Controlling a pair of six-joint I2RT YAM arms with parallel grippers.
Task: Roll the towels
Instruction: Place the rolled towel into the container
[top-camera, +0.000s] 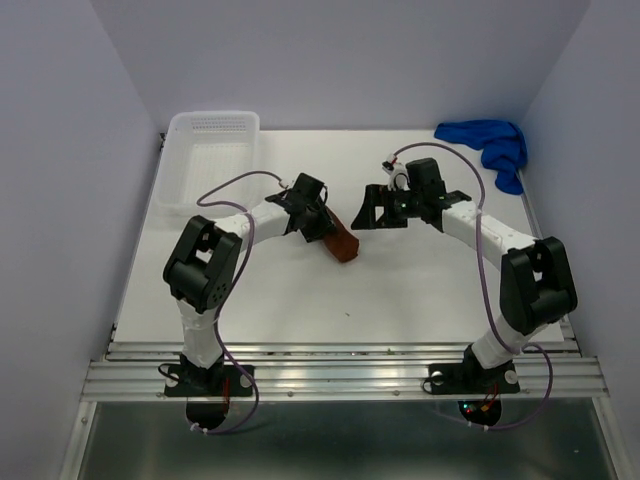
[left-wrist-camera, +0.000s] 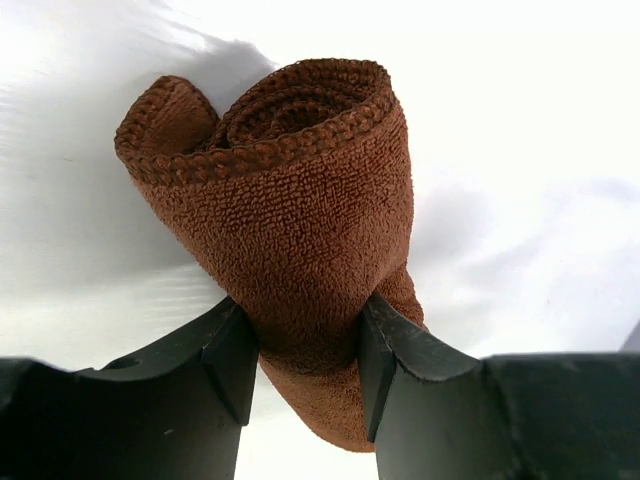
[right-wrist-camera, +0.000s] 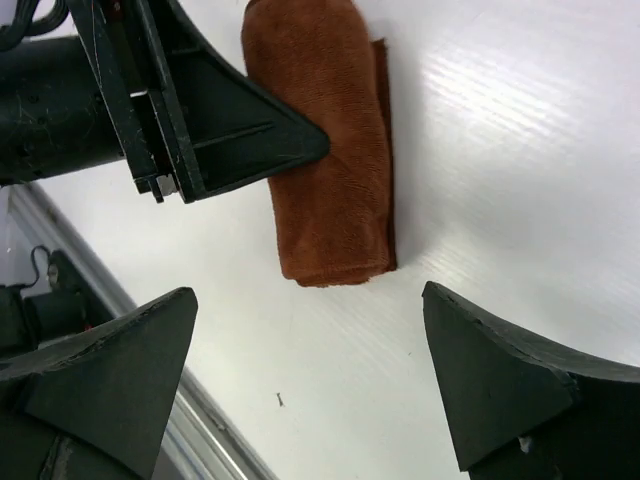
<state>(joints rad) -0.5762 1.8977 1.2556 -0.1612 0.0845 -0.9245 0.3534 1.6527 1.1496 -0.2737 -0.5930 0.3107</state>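
rust-brown terry cloth towel (left-wrist-camera: 290, 200) is already a roll. the left wrist view shows its layers wound in a spiral at the far end, and from above it lies as a short cylinder near the middle of the white table (top-camera: 400, 290), angled across it. the left gripper (left-wrist-camera: 305, 340) has its two black fingers pressed against either side of the roll's near end, pinching the cloth between them; it holds the towel and nothing else. the right gripper (right-wrist-camera: 308, 300) hangs just beside, fingers spread wide with only bare table and the roll's free end below them, so it grips nothing. one loose edge shows along the side of the roll in the right wrist view, lying close against it rather than springing open.

royal blue cloth towel (top-camera: 490, 145) sits well apart in the far right corner of the table, crumpled in a heap, neither spread flat nor rolled. the white perforated plastic basket (top-camera: 213, 118) stands at the far left corner.

as a judgement, the job is roughly half done. the brown towel looks finished bar letting go of it. the whole of the blue one is left: fetching it, flattening it and rolling it. whether the rolls belong in the basket afterwards the task does not say.
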